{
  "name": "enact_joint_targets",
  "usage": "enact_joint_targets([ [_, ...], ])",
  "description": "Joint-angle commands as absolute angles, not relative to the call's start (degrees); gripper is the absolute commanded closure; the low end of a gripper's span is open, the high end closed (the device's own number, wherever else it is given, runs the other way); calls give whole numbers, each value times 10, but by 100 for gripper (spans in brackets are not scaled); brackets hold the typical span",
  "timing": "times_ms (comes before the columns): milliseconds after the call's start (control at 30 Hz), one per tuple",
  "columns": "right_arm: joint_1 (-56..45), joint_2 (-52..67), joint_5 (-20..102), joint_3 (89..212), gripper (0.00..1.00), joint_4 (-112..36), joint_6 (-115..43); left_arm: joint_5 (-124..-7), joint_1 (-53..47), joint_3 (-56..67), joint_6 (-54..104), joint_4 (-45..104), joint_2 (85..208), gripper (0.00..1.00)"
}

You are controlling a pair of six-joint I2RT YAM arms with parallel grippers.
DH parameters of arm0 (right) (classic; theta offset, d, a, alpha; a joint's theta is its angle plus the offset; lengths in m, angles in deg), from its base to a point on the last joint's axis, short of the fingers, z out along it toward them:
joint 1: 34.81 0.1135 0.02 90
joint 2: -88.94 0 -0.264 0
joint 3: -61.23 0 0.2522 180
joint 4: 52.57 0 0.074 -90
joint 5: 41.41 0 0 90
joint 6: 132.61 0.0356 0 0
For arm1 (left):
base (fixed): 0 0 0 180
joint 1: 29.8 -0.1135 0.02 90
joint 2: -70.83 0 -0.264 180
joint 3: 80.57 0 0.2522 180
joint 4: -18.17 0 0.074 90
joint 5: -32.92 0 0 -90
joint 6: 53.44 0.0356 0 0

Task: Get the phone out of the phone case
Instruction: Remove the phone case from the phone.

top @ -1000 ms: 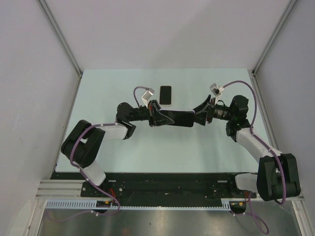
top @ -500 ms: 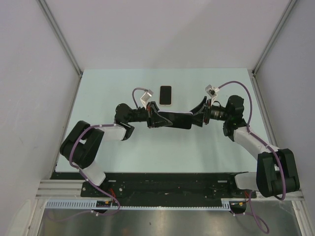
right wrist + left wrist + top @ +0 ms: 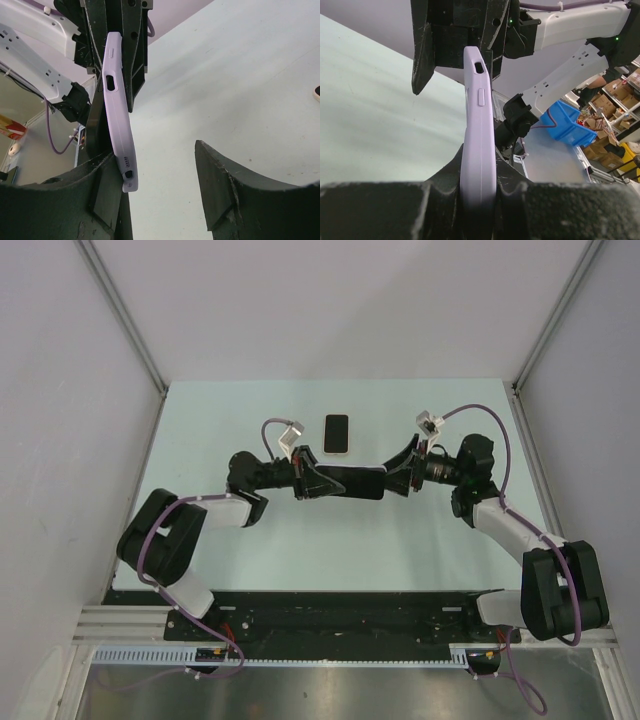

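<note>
A lilac phone case (image 3: 355,483) with a dark face hangs above the table between both grippers. My left gripper (image 3: 318,482) is shut on its left end; in the left wrist view the case's lilac edge (image 3: 479,125) stands clamped between my left gripper's (image 3: 479,165) fingers. My right gripper (image 3: 405,472) is at the case's right end with its jaws wide apart. In the right wrist view the case (image 3: 116,110) rests against the left finger (image 3: 102,185) of my right gripper (image 3: 160,155), apart from the right finger. Whether a phone sits inside cannot be told.
A small dark phone with a pale rim (image 3: 337,433) lies flat on the pale green table (image 3: 250,540), just behind the held case. Grey walls and metal posts close in the table's left, right and back sides.
Both grippers and the held case have shifted slightly left. The left grip is unchanged and the right jaws stay open.
</note>
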State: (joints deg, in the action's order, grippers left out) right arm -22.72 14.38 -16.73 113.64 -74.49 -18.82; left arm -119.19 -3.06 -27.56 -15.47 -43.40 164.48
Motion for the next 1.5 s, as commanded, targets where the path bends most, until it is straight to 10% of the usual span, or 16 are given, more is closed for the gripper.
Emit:
enact_joint_targets([
  [0,-222,146,-187,1144,38,-778,-185,-1120,-52,-274,-156,-644,1616,100],
  [1467,-102,61,-182,1144,53,-896,-77,-1052,-71,-299,-162,-644,1643,100],
])
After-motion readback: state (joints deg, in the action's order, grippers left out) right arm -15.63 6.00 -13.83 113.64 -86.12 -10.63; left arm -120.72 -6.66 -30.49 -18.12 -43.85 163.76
